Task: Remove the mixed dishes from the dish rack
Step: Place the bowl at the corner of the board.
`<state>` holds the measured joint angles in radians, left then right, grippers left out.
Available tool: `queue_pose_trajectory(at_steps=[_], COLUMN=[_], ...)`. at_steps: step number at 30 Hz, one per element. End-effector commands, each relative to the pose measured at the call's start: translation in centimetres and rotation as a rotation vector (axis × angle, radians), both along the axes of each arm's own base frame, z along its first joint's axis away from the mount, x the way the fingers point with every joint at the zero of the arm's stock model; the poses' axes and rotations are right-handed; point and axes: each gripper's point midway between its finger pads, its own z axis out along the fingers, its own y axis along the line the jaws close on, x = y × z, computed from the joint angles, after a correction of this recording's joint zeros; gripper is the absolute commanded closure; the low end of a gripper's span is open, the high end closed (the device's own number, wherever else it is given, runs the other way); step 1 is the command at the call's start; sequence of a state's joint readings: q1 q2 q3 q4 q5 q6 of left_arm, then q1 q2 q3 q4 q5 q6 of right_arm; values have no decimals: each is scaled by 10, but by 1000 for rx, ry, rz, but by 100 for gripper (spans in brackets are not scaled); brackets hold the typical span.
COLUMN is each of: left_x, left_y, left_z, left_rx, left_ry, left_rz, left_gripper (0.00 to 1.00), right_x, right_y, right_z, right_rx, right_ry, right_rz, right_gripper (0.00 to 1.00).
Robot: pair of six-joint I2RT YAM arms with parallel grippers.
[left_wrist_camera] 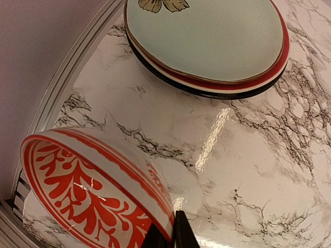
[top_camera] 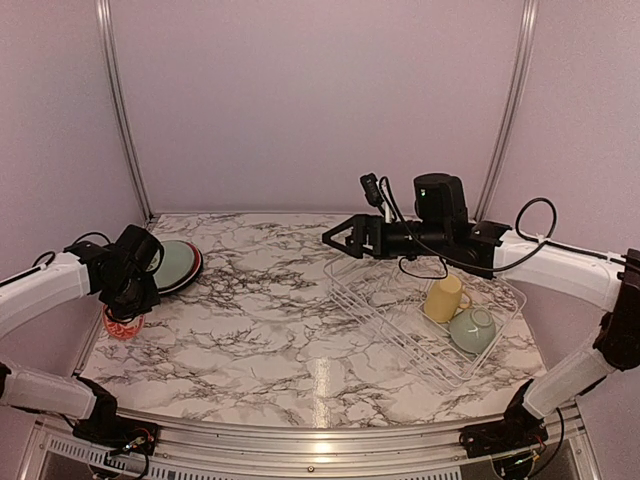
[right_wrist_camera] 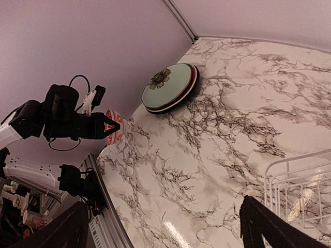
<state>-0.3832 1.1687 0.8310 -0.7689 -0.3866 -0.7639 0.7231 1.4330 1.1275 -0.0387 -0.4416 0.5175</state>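
**Small bowl in L grip — mug & green bowl wait in the rack**

The L end effector (top_camera: 126, 310) is pinching the small bowl (left_wrist_camera: 93, 191) by its rim, fingers pressed tight on it. The bowl is tipped on its side, low over the left edge of the surface (top_camera: 270, 335), just in front of the plates (top_camera: 176, 265). I can't tell if it touches the surface yet. The plates sit in a stack near the back-left corner, pale green one on top.

The R end effector (top_camera: 338, 236) is spread wide w/ nothing in it. It hangs over the far-left corner of the rack (top_camera: 385, 305) & points left, away from what is in the rack.

Two things are in the rack: the mug (top_camera: 445, 298) & the green bowl (top_camera: 472, 331). They sit close side by side in the rack's right part. The mug leans, and its handle looks to be on the right.

What the next move turns on, I think: both things lie to the right of the R end effector & nearer the arm bases — behind where it points. So the R arm would need to pull back & tip down to the mug, the closer of the two. The L arm is well apart from the rack w/ its grip full, so this is a job for the R arm. The L one just needs to put the small bowl flat & let go.
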Motion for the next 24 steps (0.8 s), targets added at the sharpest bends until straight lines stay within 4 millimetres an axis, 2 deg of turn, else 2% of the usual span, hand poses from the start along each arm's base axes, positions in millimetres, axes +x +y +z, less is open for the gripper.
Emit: queue_pose_trajectory(at_steps=[1, 6, 14, 24], left_x=[9, 13, 31, 33], left_y=[14, 23, 24, 27], left_z=[-4, -16, -36, -60], left_rx=[44, 70, 106, 112], left_ry=[-15, 17, 105, 198], left_rz=[25, 44, 10, 2], left_gripper=[100, 100, 100, 100], right_x=[2, 4, 7, 15], right_y=[-6, -11, -14, -13], right_z=[-1, -6, -9, -6], right_rx=[-12, -28, -31, -31], right_ry=[-12, -16, -19, -36], right_rz=[-14, -29, -27, -19], right_gripper=[2, 1, 2, 2])
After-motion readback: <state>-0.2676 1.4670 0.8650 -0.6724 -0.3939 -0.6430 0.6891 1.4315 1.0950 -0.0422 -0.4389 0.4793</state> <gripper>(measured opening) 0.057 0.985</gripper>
